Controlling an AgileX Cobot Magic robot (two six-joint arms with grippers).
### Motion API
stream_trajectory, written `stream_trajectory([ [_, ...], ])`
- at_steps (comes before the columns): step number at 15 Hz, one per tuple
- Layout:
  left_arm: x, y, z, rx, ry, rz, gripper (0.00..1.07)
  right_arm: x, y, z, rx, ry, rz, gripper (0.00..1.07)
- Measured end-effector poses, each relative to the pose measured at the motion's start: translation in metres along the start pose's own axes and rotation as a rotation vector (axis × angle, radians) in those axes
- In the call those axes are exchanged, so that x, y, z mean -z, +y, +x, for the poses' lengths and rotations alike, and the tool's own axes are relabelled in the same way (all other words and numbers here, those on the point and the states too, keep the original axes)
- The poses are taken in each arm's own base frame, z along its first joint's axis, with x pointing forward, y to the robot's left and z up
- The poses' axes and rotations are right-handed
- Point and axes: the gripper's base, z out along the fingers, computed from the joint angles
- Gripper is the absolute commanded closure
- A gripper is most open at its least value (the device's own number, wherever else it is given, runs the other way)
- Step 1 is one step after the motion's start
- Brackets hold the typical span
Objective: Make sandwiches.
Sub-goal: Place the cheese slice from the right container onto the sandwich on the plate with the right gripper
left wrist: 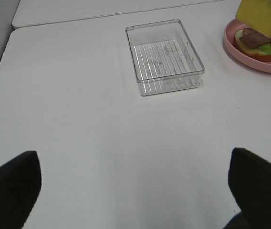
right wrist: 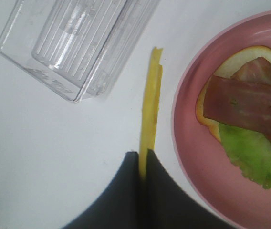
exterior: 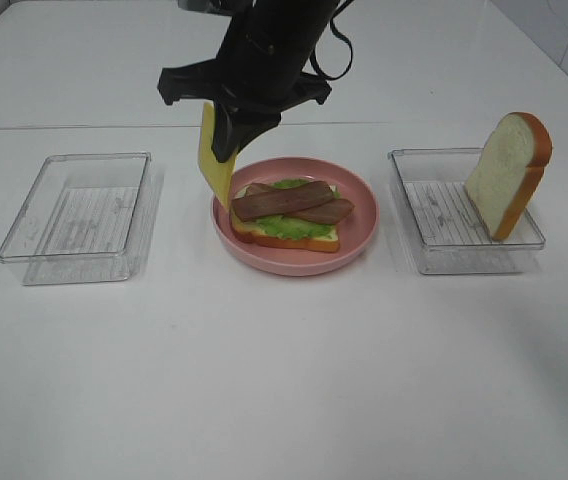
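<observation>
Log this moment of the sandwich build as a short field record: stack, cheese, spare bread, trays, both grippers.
stack: bread slice, lettuce and bacon strips on the pink plate
cheese: cheese square hanging edge-down over the plate's left rim
right gripper: right gripper shut on the cheese
left gripper: left gripper open, holding nothing, over bare table
spare bread: second bread slice leaning upright in the right tray
left tray: left tray holds nothing
</observation>
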Motion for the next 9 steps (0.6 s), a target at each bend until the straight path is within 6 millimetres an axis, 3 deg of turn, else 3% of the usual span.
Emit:
stream_trajectory([
  [3,0.000,0.000,0.000,0.000,0.000,0.000,0.07,-0.035,-0.024,0.005,0.001,0.057,0.093,1.07],
  [6,0.000,0.000,0.000,0.000,-0.001,0.000,0.07,-0.046,-0.047,0.008,-0.066,0.079,0.121,1.07],
  [7,0.000,0.000,0.000,0.000,-0.001,0.000,0.07,-0.046,-0.070,0.009,-0.107,0.081,0.147,1.07],
  [9,0.000,0.000,0.000,0.000,-0.001,0.000,0.07,-0.046,-0.077,0.009,-0.116,0.086,0.155,1.07],
])
